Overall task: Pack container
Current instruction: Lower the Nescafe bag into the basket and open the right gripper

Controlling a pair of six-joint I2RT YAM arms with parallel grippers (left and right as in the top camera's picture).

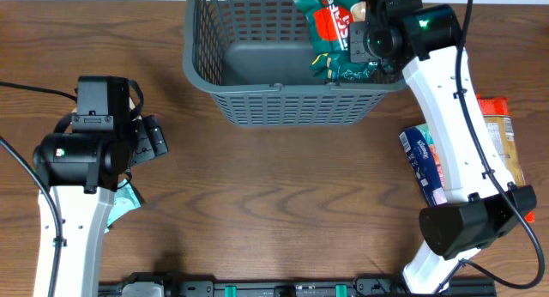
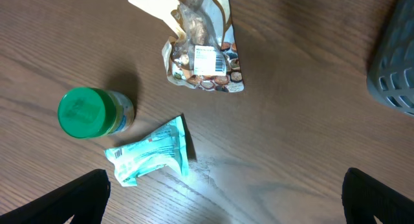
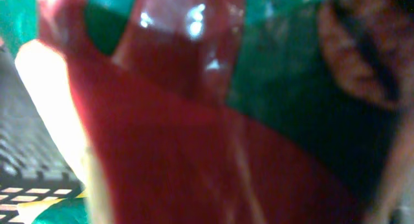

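The container [image 1: 257, 100], a large dark grey slotted basket, stands at the top centre of the table. My right gripper [image 1: 355, 29] hangs over its right side, shut on a red and green packet [image 1: 329, 22]. That packet [image 3: 194, 133] fills the right wrist view in a blur and hides the fingers. A dark green packet [image 1: 345, 67] lies in the basket under it. My left gripper [image 1: 153, 136] is open and empty over the table at the left. In the left wrist view its fingertips [image 2: 84, 198] stand wide apart, just short of a teal packet [image 2: 152, 153].
A green-lidded jar [image 2: 84, 112] and a clear packet of nuts [image 2: 204, 56] lie near the teal packet [image 1: 129, 198]. A blue packet [image 1: 425, 164] lies left of the right arm and an orange packet [image 1: 499, 134] right of it. The basket's corner [image 2: 394, 75] shows at the left wrist view's right edge.
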